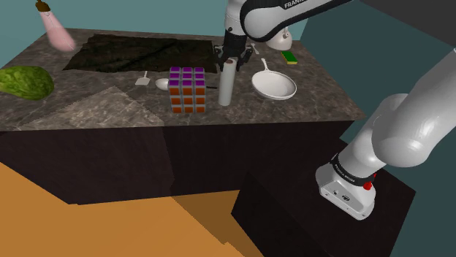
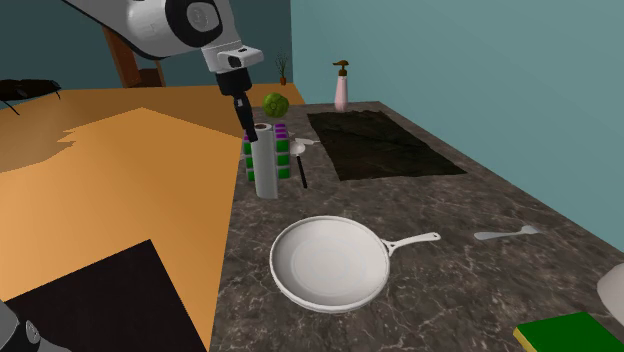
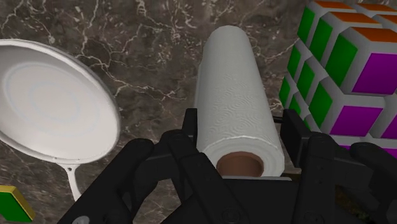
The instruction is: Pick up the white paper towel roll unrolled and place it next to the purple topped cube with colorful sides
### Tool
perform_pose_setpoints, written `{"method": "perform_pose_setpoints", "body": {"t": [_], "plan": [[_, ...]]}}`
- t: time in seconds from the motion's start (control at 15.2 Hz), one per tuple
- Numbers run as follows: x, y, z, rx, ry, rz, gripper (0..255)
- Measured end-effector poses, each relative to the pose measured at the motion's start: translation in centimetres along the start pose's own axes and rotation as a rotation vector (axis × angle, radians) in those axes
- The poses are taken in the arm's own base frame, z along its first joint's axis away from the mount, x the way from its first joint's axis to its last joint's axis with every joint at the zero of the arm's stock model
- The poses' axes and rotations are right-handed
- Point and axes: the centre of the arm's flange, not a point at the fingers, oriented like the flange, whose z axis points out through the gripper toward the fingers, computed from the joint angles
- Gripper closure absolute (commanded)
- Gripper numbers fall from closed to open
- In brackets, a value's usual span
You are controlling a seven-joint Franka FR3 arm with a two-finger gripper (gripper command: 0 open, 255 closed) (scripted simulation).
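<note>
Pincer [image 3: 242, 125] clasps upright paper towel roll [image 1: 226, 82] between cube [image 1: 187, 89] and pan [image 1: 275, 86], near counter [image 1: 310, 109] edge.

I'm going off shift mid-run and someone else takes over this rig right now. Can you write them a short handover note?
Gripper: sits around the top of the paper towel roll; I cannot tell whether it is clamped on it.
Things: the roll stands upright on the counter, beside the purple-topped cube with a gap between them. The white pan is on the roll's other side.
Done: the roll already stands next to the cube.
Left: probably just release if it is held, then lift straight up without tipping the roll.
</note>
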Motion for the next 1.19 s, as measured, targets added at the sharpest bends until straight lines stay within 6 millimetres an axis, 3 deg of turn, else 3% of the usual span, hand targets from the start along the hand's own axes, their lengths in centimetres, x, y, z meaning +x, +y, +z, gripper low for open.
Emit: {"method": "perform_pose_setpoints", "body": {"t": [0.07,0.46,0.79,1.19], "plan": [[0.0,0.0,0.0,0.000,0.000,0.000,0],[0.0,0.0,0.0,0.000,0.000,0.000,0],[0.0,-0.1,-4.5,0.001,0.001,0.000,0],[0.0,0.0,-5.0,0.000,0.000,0.000,0]]}}
